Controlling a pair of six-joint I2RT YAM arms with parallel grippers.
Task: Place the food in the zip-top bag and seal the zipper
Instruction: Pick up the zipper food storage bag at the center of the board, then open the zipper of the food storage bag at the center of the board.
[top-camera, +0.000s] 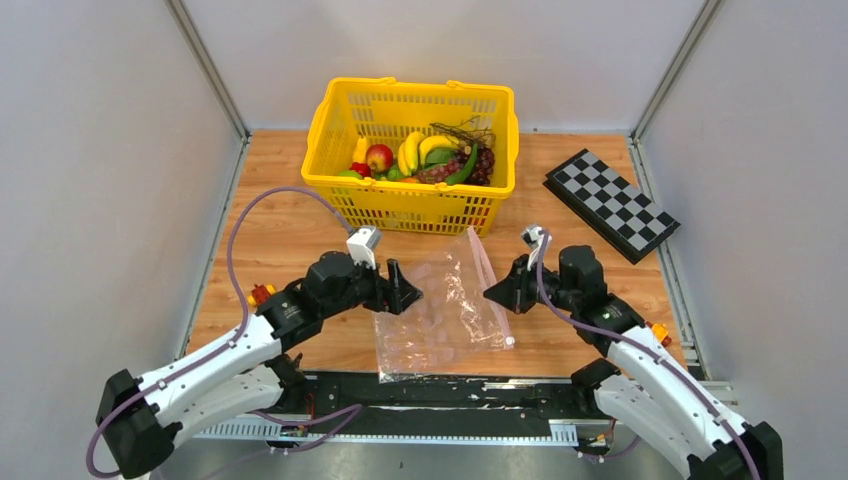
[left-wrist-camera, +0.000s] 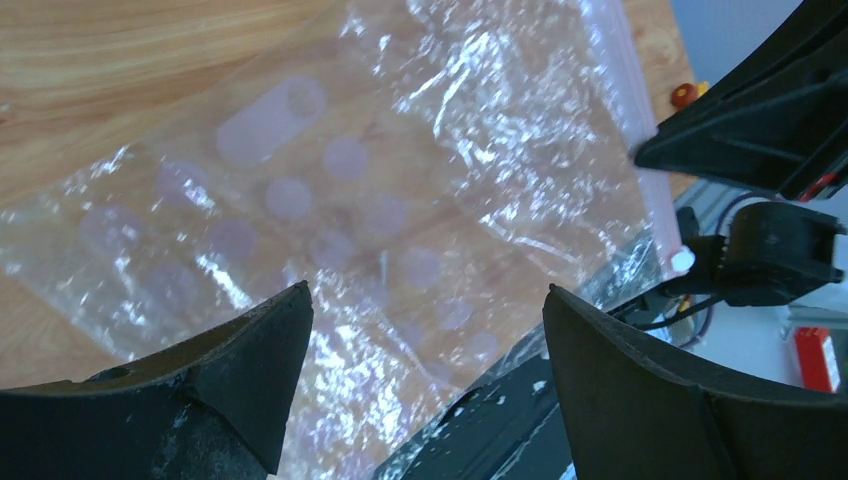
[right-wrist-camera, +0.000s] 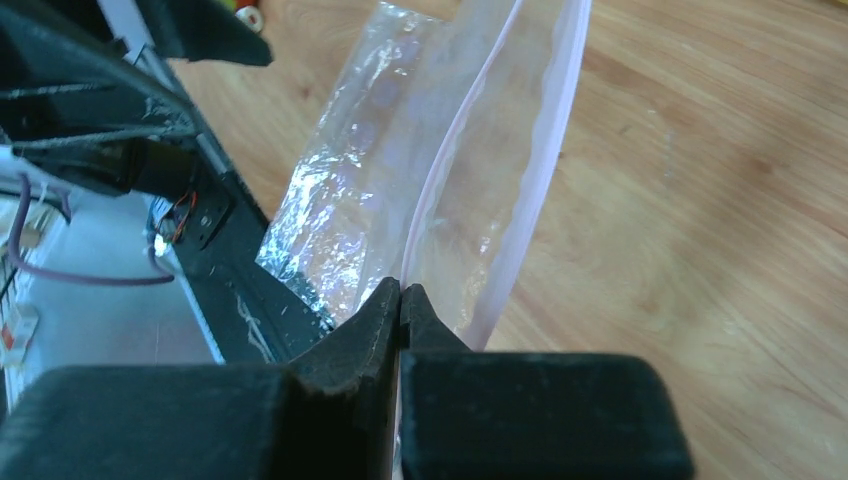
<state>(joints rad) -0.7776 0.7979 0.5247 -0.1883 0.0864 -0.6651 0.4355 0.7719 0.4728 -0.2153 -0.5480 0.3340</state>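
Note:
The food (top-camera: 415, 155), bananas, a red apple, grapes and greens, lies in the yellow basket (top-camera: 330, 110) at the back. The clear dotted zip-top bag (top-camera: 440, 310) hangs from my right gripper between the arms, and shows in the left wrist view (left-wrist-camera: 380, 200). Its pink-white zipper (top-camera: 503, 322) runs along its right edge. My right gripper (right-wrist-camera: 400, 290) is shut on one lip of the zipper (right-wrist-camera: 440, 180); the other lip (right-wrist-camera: 545, 150) stands apart, so the mouth gapes. My left gripper (left-wrist-camera: 425, 300) is open and empty, just above the bag's left side (top-camera: 410, 295).
A folded chessboard (top-camera: 612, 205) lies at the back right. Black base rails (top-camera: 450, 390) run along the near table edge, under the bag's near corner. Grey walls close in both sides.

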